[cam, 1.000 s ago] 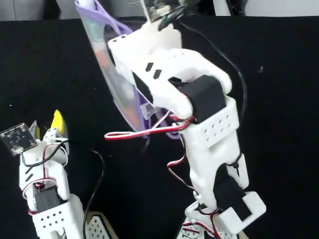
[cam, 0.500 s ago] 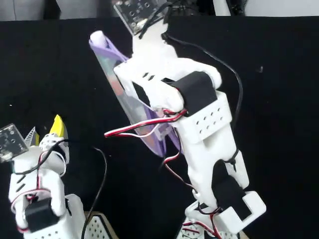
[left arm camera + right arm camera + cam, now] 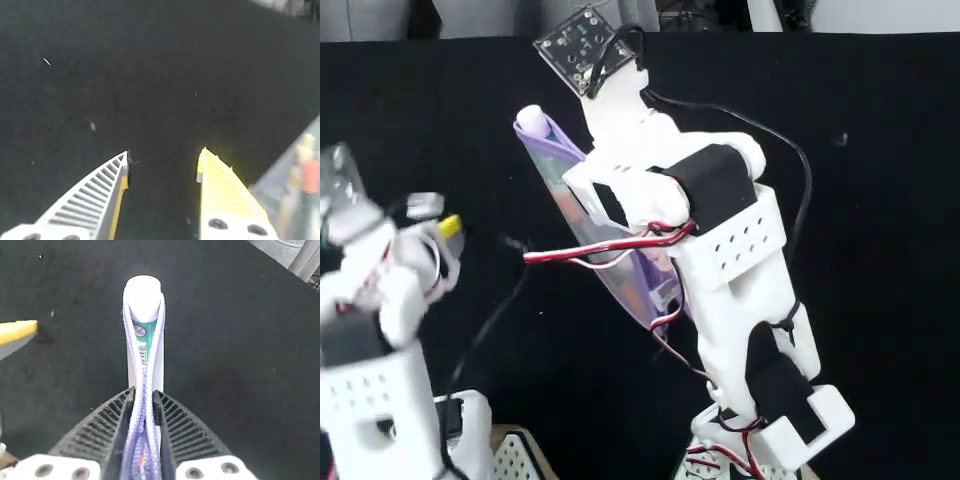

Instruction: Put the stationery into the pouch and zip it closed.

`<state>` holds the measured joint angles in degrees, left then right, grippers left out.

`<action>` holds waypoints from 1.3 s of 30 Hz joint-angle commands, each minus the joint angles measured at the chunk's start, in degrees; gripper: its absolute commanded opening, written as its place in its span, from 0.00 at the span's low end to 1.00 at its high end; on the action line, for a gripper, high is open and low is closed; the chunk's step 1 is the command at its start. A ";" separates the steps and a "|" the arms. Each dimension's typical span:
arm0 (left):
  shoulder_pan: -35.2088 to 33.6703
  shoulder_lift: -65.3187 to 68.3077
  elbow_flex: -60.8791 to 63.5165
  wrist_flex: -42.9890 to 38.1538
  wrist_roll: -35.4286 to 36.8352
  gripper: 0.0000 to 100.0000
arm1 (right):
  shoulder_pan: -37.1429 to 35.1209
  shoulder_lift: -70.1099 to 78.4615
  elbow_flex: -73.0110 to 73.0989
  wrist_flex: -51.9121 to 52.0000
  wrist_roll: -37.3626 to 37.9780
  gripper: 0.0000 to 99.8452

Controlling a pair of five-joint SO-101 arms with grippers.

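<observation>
- Black cloth table (image 3: 880, 250) under both arms; the pouch (image 3: 563, 185) is the landmark, held up off it and tilted.
- Right gripper (image 3: 144, 392): jaws nearly shut, pinching the pouch's purple edge between them.
- White-capped stick (image 3: 143, 290) pokes out of the pouch's far end, just beyond the right gripper's fingertips. By my read the pouch isn't zipped there yet.
- Change: over the last second the pouch came down from the top of the high view and now leans lower. The right arm has kept its grip throughout.
- Change: the left arm swung up. The left gripper (image 3: 162, 160) now points toward the pouch from beside it, apart from it and not touching.
- Left gripper jaws are about half open with nothing between them. The pouch shows just past its yellow finger (image 3: 220, 190).
- Meaning: looks like setup for the left gripper to push the stick in or reach the zipper. Closing is still to do.
</observation>
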<state>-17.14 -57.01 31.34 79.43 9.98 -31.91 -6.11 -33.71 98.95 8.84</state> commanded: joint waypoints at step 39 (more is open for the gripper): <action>27.74 29.19 -56.66 21.45 -3.34 0.23 | 1.67 -23.96 34.77 -8.35 7.47 0.01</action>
<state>8.26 -26.51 -22.46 100.62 6.99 -31.38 -29.93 -0.66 89.98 15.78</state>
